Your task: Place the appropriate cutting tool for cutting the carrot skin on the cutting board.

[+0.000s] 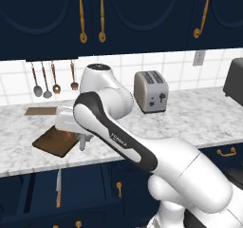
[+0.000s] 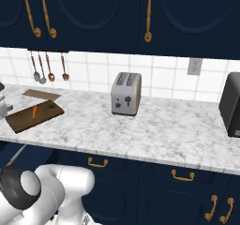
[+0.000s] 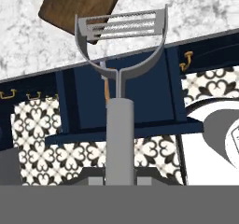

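gripper point(image 3: 119, 183): clamped on peeler point(image 3: 120, 69) handle, head over counter edge | board point(image 2: 33, 116): on counter, left | carrot point(image 2: 34, 111): lying on board | toaster point(image 2: 126, 94): mid-counter

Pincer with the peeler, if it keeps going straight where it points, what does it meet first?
Probably the open drawer below: the pincer with the peeler points down at it, though depth is unclear.
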